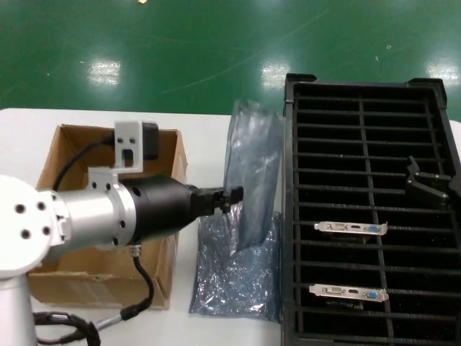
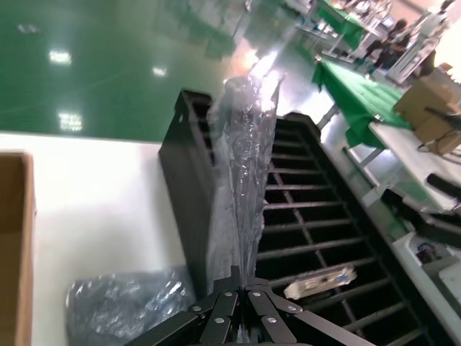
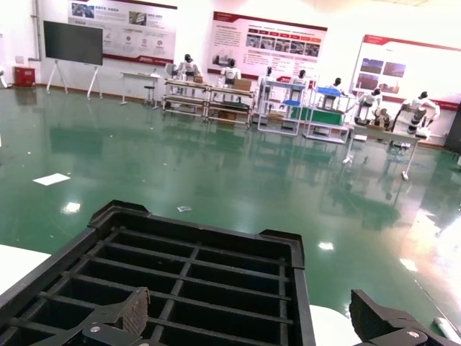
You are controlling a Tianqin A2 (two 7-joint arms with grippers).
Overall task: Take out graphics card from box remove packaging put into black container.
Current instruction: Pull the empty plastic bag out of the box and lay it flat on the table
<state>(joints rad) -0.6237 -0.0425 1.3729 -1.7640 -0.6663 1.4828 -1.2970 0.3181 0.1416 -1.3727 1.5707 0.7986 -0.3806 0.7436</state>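
White table, between box and black container: my left gripper pinches packaging upright; my right gripper gapes over the container.

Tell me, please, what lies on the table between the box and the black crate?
In the head view, two grey bags fill that stretch: one lies flat beside the box, the other is pinched upright by the left gripper, along the crate.

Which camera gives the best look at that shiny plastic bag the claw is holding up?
The head view: the whole bag stands upright in the left claw, beside the black crate. The left wrist view shows it edge-on. The right wrist view misses it.
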